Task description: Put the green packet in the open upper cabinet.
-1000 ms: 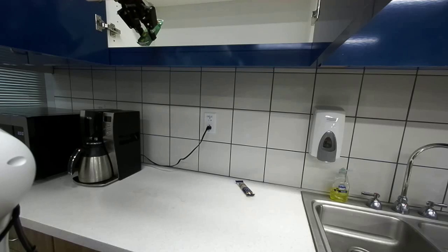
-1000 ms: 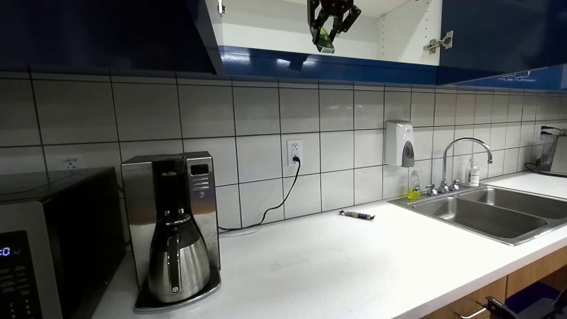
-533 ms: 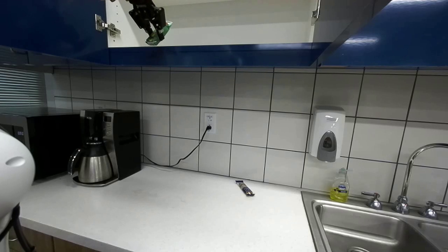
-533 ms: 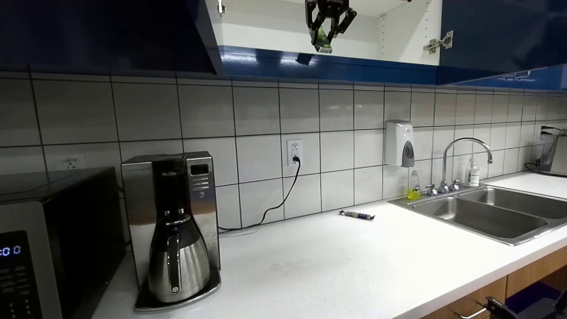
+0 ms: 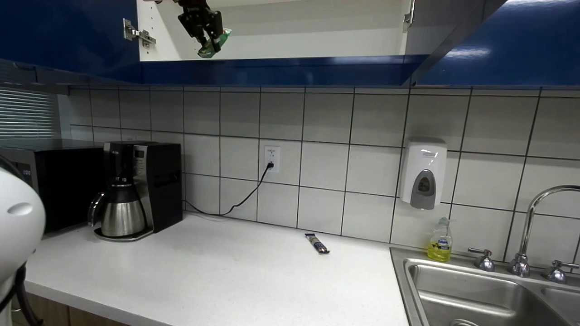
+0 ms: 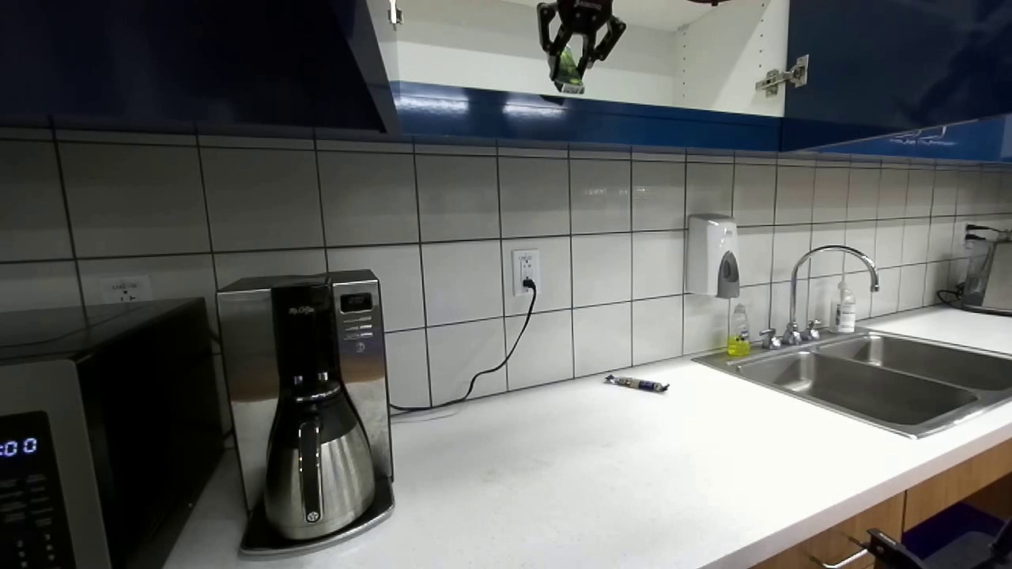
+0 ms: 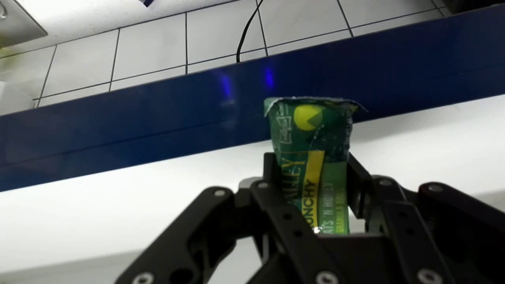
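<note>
The green packet (image 7: 309, 134), with yellow and light green print, is pinched between both fingers of my gripper (image 7: 311, 169) in the wrist view. Its far end sticks out past the fingertips and its near end is hidden by the gripper. The packet also shows in both exterior views (image 5: 225, 35) (image 6: 569, 75), tilted and pointing down. The gripper (image 5: 210, 47) (image 6: 571, 69) is shut on it at the opening of the upper cabinet (image 5: 308, 31) (image 6: 474, 59), just above the cabinet's blue lip. I cannot tell exactly how deep inside it is.
Open blue doors (image 5: 68, 36) (image 6: 885, 71) flank the cabinet. Below are a white counter (image 5: 217, 271), a coffee maker (image 6: 316, 411), a microwave (image 6: 118, 395), a small wrapped bar (image 6: 636, 384), a soap dispenser (image 5: 424, 172), a dish soap bottle (image 5: 439, 242) and a sink (image 6: 917, 427).
My gripper has shifted with the packet, seemingly farther toward the cabinet's back. The dark reflection on the blue lip has shrunk. The hold on the packet looks the same.
</note>
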Motion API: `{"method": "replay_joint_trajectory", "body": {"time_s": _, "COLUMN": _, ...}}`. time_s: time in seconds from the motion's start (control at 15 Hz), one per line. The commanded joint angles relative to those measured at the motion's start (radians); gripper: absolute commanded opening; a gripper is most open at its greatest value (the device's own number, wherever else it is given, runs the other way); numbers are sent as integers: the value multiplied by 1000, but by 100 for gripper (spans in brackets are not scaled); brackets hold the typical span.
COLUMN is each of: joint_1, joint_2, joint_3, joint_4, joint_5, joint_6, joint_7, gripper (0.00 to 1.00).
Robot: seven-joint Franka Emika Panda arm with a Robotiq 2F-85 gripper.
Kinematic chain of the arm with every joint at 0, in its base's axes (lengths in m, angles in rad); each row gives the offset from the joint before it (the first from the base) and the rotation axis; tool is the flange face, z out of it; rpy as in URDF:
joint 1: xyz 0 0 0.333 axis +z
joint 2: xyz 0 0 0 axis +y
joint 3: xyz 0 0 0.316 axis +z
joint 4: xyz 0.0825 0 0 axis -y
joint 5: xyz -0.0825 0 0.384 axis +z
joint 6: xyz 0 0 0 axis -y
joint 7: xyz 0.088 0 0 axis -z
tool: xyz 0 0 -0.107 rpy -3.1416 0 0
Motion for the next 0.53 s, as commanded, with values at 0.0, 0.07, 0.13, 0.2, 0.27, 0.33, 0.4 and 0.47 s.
{"method": "replay_joint_trajectory", "body": {"time_s": 0.0, "joint_1": 5, "joint_2": 64, "joint_3": -4, "joint_4": 95, "joint_5": -34, "joint_6": -54, "joint_7": 44, "gripper": 16}}
{"method": "replay_joint_trajectory", "body": {"time_s": 0.07, "joint_1": 7, "joint_2": 78, "joint_3": -6, "joint_4": 111, "joint_5": -36, "joint_6": -59, "joint_7": 46, "gripper": 16}}
{"method": "replay_joint_trajectory", "body": {"time_s": 0.13, "joint_1": 9, "joint_2": 89, "joint_3": -9, "joint_4": 123, "joint_5": -36, "joint_6": -64, "joint_7": 48, "gripper": 16}}
{"method": "replay_joint_trajectory", "body": {"time_s": 0.2, "joint_1": 10, "joint_2": 100, "joint_3": -11, "joint_4": 136, "joint_5": -37, "joint_6": -70, "joint_7": 50, "gripper": 16}}
{"method": "replay_joint_trajectory", "body": {"time_s": 0.27, "joint_1": 11, "joint_2": 111, "joint_3": -14, "joint_4": 148, "joint_5": -38, "joint_6": -76, "joint_7": 52, "gripper": 16}}
{"method": "replay_joint_trajectory", "body": {"time_s": 0.33, "joint_1": 12, "joint_2": 120, "joint_3": -17, "joint_4": 159, "joint_5": -40, "joint_6": -80, "joint_7": 55, "gripper": 16}}
{"method": "replay_joint_trajectory", "body": {"time_s": 0.4, "joint_1": 14, "joint_2": 129, "joint_3": -19, "joint_4": 172, "joint_5": -39, "joint_6": -88, "joint_7": 56, "gripper": 16}}
{"method": "replay_joint_trajectory", "body": {"time_s": 0.47, "joint_1": 14, "joint_2": 137, "joint_3": -21, "joint_4": 185, "joint_5": -41, "joint_6": -93, "joint_7": 59, "gripper": 16}}
